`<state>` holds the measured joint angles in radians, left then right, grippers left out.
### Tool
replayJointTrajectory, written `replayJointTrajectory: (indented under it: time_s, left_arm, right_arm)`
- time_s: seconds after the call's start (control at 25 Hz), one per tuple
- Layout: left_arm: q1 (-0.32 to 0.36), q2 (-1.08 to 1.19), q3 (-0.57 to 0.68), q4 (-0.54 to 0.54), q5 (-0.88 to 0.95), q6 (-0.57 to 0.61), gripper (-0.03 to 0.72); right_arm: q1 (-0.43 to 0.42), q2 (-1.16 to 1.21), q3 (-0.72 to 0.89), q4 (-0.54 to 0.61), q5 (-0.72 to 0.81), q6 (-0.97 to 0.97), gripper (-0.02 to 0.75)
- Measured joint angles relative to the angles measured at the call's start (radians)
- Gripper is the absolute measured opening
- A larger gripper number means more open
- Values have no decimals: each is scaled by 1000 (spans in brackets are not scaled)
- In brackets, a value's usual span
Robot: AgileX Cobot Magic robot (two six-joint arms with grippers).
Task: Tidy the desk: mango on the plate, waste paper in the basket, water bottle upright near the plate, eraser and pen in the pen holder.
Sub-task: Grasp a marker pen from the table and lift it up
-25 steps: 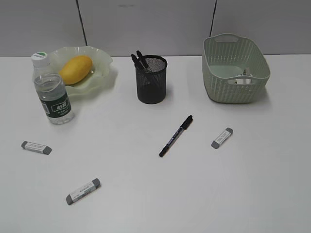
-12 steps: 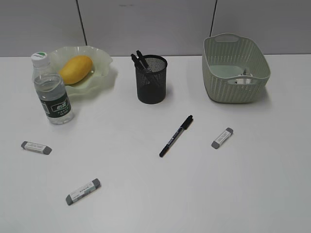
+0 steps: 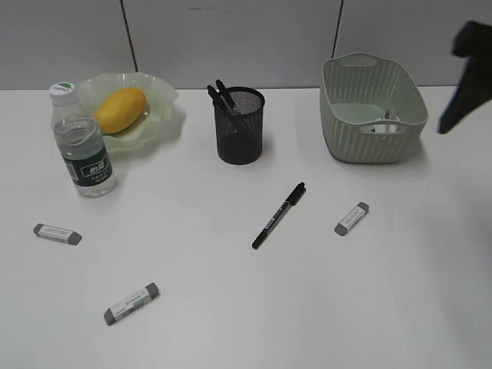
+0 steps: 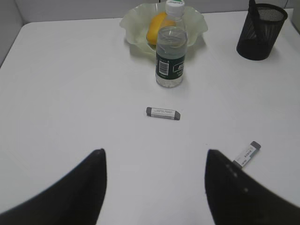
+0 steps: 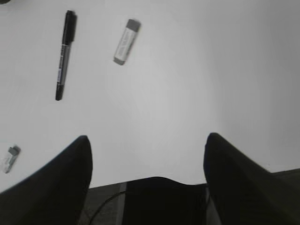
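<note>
A pale grey panelled wall (image 3: 231, 42) (split by dark vertical seams) stands behind, evenly lit.

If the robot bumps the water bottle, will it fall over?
Probably it could. The water bottle stands tall on a narrow base, so a push near its cap may tip it. It looks mostly full, which likely steadies it. Once down, its round body would probably roll.

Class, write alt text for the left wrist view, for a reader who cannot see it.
An upright clear plastic water bottle stands before a ruffled pale green plate holding a yellow mango. Two grey-tipped white erasers lie on the white desk, above the open left gripper.
</note>
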<state>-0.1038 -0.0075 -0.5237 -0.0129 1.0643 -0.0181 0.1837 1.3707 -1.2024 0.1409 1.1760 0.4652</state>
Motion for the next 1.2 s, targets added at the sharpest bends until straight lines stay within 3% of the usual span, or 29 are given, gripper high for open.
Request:
replayJointTrajectory:
  time_s: [0.2,0.48,1.2]
  left_arm:
    - [0,0,0,0,0,0,498]
    - [0,0,0,0,0,0,491]
    - [0,0,0,0,0,0,479]
  right_arm:
    - [164,222,-71,6,-101,157,582]
    - [282,520,-277,23,-115,231,582]
    - [314,868,-519,-27,-120,299,582]
